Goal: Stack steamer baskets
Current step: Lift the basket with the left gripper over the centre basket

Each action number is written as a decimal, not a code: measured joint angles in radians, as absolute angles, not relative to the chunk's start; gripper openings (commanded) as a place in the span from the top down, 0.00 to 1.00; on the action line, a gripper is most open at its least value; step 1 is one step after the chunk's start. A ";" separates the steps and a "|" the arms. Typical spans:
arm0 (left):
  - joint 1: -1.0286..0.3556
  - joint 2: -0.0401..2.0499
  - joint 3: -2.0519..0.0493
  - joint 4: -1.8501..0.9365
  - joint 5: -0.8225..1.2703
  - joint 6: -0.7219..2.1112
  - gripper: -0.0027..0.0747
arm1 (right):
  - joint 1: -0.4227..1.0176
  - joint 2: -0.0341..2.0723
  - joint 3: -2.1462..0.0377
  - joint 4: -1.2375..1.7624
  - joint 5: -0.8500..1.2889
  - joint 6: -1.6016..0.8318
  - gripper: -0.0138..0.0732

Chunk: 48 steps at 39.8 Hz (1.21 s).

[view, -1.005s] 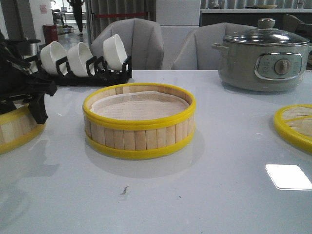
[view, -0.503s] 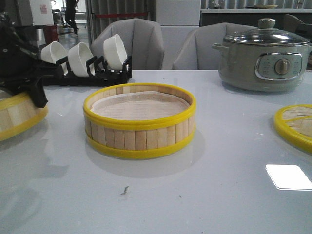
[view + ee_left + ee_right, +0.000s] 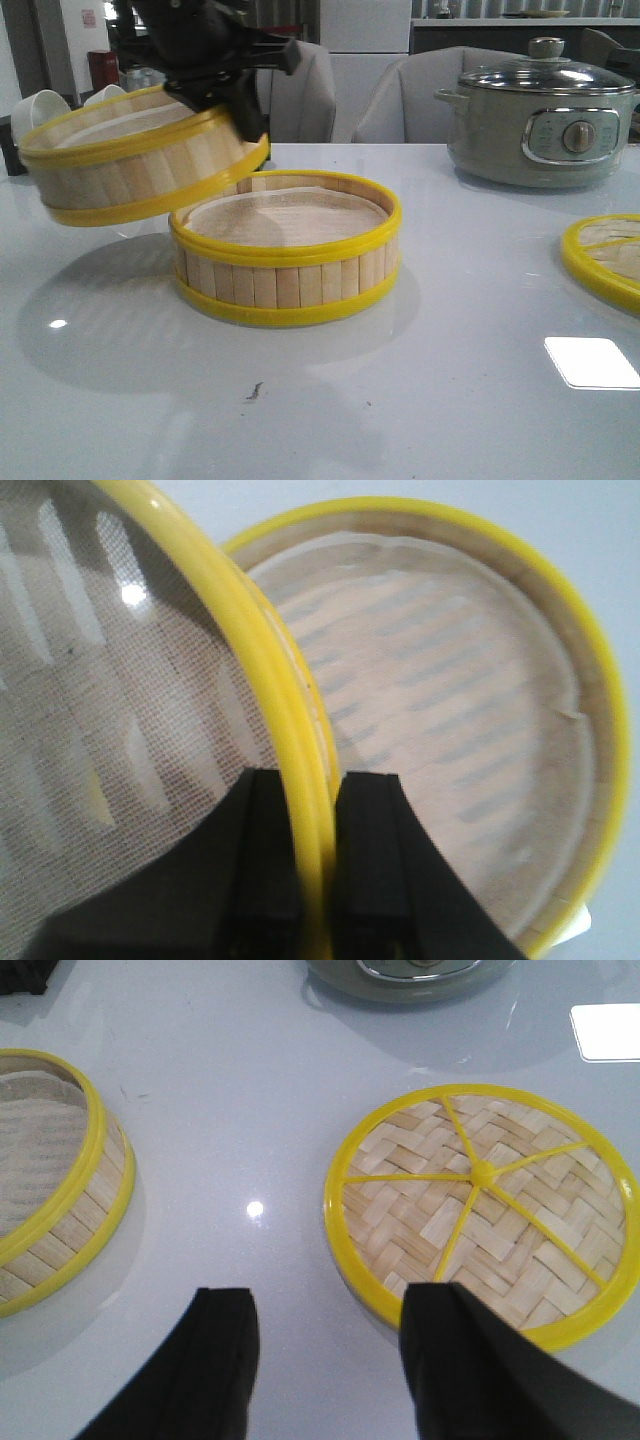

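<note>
One steamer basket [image 3: 286, 250] with a white liner sits on the table in the middle. My left gripper [image 3: 245, 120] is shut on the rim of a second steamer basket [image 3: 130, 160] and holds it tilted in the air, left of and partly over the first. In the left wrist view the fingers [image 3: 372, 830] pinch the yellow rim [image 3: 300, 780], with the lower basket [image 3: 450, 710] beneath. The woven lid [image 3: 605, 258] lies flat at the right edge. My right gripper [image 3: 325, 1310] is open and empty above the table beside the lid [image 3: 480, 1205].
A grey-green electric pot [image 3: 540, 115] with a glass lid stands at the back right. White bowls [image 3: 40, 110] in a black rack are at the back left, partly hidden by the lifted basket. Grey chairs [image 3: 390, 100] stand behind the table.
My left gripper has lifted the second basket off the table at the far left and carried it up and right, so its edge now overlaps the middle basket.
</note>
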<state>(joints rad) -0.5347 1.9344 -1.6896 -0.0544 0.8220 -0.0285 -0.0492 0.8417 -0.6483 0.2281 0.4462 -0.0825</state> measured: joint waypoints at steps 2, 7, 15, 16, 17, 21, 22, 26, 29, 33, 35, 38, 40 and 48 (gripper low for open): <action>-0.569 1.934 -1.691 -0.056 0.820 -0.028 0.86 | -0.049 0.842 -0.648 0.228 0.446 -0.082 0.33; -0.642 1.937 -1.691 -0.059 0.802 -0.028 0.86 | -0.049 0.842 -0.648 0.228 0.446 -0.082 0.33; -0.711 1.940 -1.691 -0.059 0.756 -0.028 0.86 | -0.049 0.842 -0.648 0.228 0.446 -0.082 0.33; -0.717 1.940 -1.691 -0.059 0.752 -0.028 0.86 | -0.049 0.842 -0.648 0.228 0.446 -0.082 0.33; -0.723 1.940 -1.691 -0.059 0.749 -0.028 0.86 | -0.049 0.842 -0.648 0.228 0.446 -0.082 0.33; -0.737 1.940 -1.691 -0.059 0.737 -0.028 0.86 | -0.049 0.842 -0.648 0.228 0.446 -0.082 0.33; -0.740 1.940 -1.691 -0.059 0.736 -0.028 0.86 | -0.049 0.842 -0.648 0.228 0.446 -0.082 0.33; -0.747 1.940 -1.691 -0.059 0.728 -0.028 0.86 | -0.049 0.842 -0.648 0.228 0.446 -0.082 0.33; -0.751 1.940 -1.692 -0.059 0.726 -0.028 0.86 | -0.049 0.842 -0.648 0.228 0.446 -0.082 0.33; -0.751 1.940 -1.692 -0.059 0.726 -0.028 0.86 | -0.049 0.842 -0.648 0.228 0.446 -0.082 0.33; -0.751 1.940 -1.692 -0.059 0.726 -0.028 0.86 | -0.049 0.842 -0.648 0.228 0.446 -0.082 0.33; -0.751 1.944 -1.692 -0.059 0.724 -0.028 0.86 | -0.049 0.842 -0.648 0.228 0.446 -0.082 0.33; -0.751 1.948 -1.692 -0.059 0.724 -0.028 0.86 | -0.049 0.842 -0.648 0.228 0.446 -0.082 0.33; -0.753 1.992 -1.692 -0.059 0.732 -0.028 0.86 | -0.049 0.842 -0.648 0.228 0.446 -0.082 0.33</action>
<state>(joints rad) -0.7527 1.9915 -1.6921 -0.0590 0.7321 -0.0285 -0.0492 0.8417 -0.6483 0.2281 0.4462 -0.0825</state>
